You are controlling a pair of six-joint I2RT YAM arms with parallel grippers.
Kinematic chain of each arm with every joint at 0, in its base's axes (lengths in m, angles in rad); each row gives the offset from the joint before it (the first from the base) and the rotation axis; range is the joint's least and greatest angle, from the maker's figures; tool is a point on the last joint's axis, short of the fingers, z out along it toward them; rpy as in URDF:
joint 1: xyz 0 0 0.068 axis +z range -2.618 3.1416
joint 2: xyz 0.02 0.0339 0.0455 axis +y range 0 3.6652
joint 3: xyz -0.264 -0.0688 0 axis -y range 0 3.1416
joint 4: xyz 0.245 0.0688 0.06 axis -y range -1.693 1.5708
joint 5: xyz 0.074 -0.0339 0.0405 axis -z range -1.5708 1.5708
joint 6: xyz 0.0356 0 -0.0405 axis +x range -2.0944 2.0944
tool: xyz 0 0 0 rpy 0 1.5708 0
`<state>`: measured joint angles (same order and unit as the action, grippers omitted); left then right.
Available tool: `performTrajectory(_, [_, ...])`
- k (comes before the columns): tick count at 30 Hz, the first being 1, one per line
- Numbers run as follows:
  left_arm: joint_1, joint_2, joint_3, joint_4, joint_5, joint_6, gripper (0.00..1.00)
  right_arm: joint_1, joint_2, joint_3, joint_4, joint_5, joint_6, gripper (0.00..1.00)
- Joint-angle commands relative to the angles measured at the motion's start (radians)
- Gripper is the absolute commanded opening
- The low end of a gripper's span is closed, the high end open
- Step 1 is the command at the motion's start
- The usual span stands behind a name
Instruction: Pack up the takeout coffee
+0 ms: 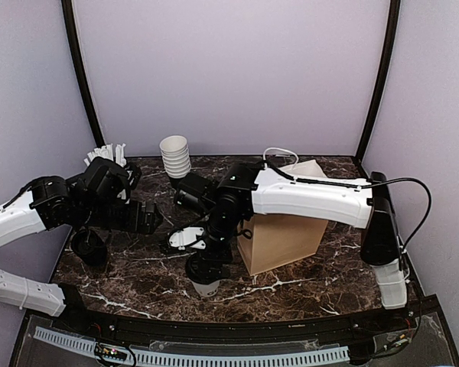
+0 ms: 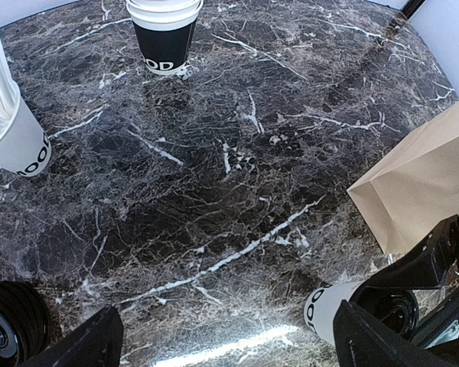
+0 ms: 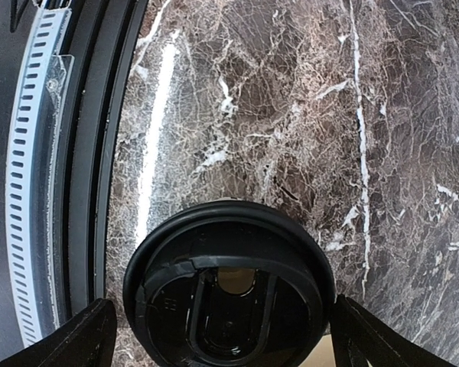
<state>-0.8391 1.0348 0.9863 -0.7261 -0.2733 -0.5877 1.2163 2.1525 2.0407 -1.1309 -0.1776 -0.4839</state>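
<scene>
A takeout coffee [image 1: 206, 287], a white cup with a black lid [image 3: 229, 294], stands near the table's front edge. My right gripper [image 1: 206, 272] hangs straight over it. In the right wrist view its gripper [image 3: 226, 340] is open, with the fingers [image 3: 88, 340] straddling the lid on both sides. The same cup shows in the left wrist view [image 2: 327, 307]. A stack of black lids stands at the left and shows in the left wrist view [image 2: 8, 329]. My left gripper [image 1: 153, 218] is open and empty above the table [image 2: 229, 348]. The brown paper bag [image 1: 283, 238] stands upright right of the cup.
A stack of lidless cups [image 1: 175, 156] and a cup of white sticks [image 1: 107, 157] stand at the back left. They also show in the left wrist view: the stack [image 2: 164, 30] and the stick cup [image 2: 17, 141]. The bag's corner [image 2: 428, 191] is at right. The black front rail [image 3: 92, 153] is close.
</scene>
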Motion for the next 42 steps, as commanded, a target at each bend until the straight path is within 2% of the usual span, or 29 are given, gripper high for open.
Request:
performTrajectory(1, [0.002,0.003,-0.014,0.020,0.006,0.010,0.99,0.002,0.018,-0.013,0.005,0.034,0.011,0.99])
performTrajectory(14, [0.002,0.002,-0.009,0.019,0.006,0.015,0.99,0.026,0.004,-0.008,0.011,0.046,0.008,0.98])
performTrajectory(26, [0.002,0.011,-0.007,0.019,0.005,0.022,0.99,0.044,-0.029,-0.007,0.030,0.105,0.016,0.85])
performTrajectory(42, [0.002,0.042,0.028,0.014,-0.006,0.045,0.99,0.043,-0.160,-0.022,0.061,0.174,-0.020,0.80])
